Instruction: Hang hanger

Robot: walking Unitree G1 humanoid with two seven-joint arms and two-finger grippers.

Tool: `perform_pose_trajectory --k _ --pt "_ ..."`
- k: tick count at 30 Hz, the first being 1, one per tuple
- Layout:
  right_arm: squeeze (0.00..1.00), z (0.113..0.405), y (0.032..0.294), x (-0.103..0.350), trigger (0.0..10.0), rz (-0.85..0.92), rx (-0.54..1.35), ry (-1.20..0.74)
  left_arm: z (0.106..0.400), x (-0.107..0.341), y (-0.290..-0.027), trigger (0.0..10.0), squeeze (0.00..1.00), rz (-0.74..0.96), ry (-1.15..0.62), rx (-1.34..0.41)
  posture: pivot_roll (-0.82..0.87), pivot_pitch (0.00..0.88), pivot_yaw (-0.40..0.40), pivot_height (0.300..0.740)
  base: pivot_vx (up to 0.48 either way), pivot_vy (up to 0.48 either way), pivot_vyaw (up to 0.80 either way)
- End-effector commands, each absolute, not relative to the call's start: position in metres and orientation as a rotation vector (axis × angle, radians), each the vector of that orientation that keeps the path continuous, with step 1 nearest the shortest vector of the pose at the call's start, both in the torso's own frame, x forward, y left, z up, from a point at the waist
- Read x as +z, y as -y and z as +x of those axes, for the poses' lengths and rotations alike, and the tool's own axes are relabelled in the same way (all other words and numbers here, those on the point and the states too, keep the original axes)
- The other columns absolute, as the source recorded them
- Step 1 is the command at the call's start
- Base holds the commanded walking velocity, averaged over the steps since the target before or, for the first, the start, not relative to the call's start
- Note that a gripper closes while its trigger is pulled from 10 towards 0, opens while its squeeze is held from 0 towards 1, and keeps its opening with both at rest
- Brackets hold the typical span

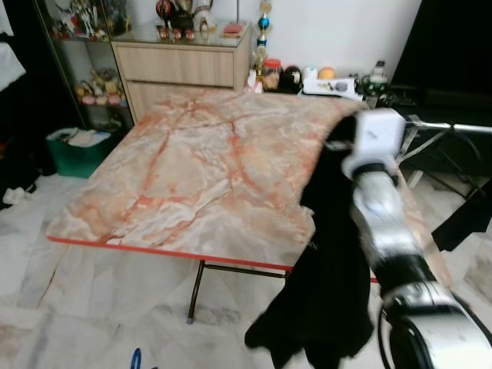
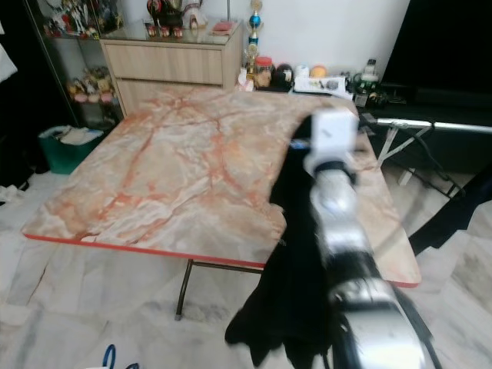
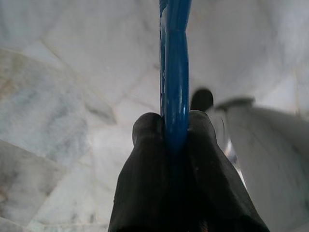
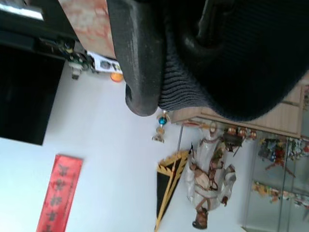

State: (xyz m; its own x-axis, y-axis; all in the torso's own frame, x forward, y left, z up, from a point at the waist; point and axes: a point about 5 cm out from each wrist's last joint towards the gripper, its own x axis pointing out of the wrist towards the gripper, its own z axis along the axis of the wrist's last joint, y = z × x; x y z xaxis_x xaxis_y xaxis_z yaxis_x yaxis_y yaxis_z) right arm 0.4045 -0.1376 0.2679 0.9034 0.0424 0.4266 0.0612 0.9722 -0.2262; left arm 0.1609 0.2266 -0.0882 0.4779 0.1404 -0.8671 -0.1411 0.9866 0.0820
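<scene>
**Quick headcount of what was in the room**

So, counted up: there was one marble-pattern table (image 1: 200, 177), one black garment (image 1: 327, 292), one blue hanger (image 3: 176, 72), one wooden cabinet (image 1: 181, 73) and one green bin (image 1: 73, 154). Two grippers, left gripper (image 3: 176, 128) and right gripper (image 4: 145, 63). One red banner (image 4: 60, 193) too. The small stuff behind the table was too blurry to count.

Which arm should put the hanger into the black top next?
Probably the left. Its gripper is shut on the blue hanger, low over the floor. The right gripper is raised over the table, gripping the black top, so it can hold that up meanwhile.
</scene>
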Motion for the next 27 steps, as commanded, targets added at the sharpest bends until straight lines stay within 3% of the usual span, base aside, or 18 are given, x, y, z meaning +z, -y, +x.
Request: perform_pose_trajectory --k 1,12,27 --pt "0.0 0.406 0.151 0.278 10.0 -0.23 -0.05 0.468 0.158 -0.091 -0.22 10.0 0.0 -0.006 -1.072 0.151 0.13 0.0 0.011 0.74 0.0 0.0 0.0" --pt "0.0 0.413 0.153 0.306 10.0 -0.25 -0.071 0.501 0.156 -0.091 -0.222 10.0 0.0 -0.003 -1.073 0.15 0.13 0.0 0.015 0.74 0.085 0.0 0.0" --pt "0.0 0.415 0.162 0.282 10.0 -0.254 -0.094 0.43 0.152 -0.093 -0.222 10.0 0.0 0.003 -1.083 0.143 0.13 0.0 0.013 0.74 0.054 0.0 0.0"
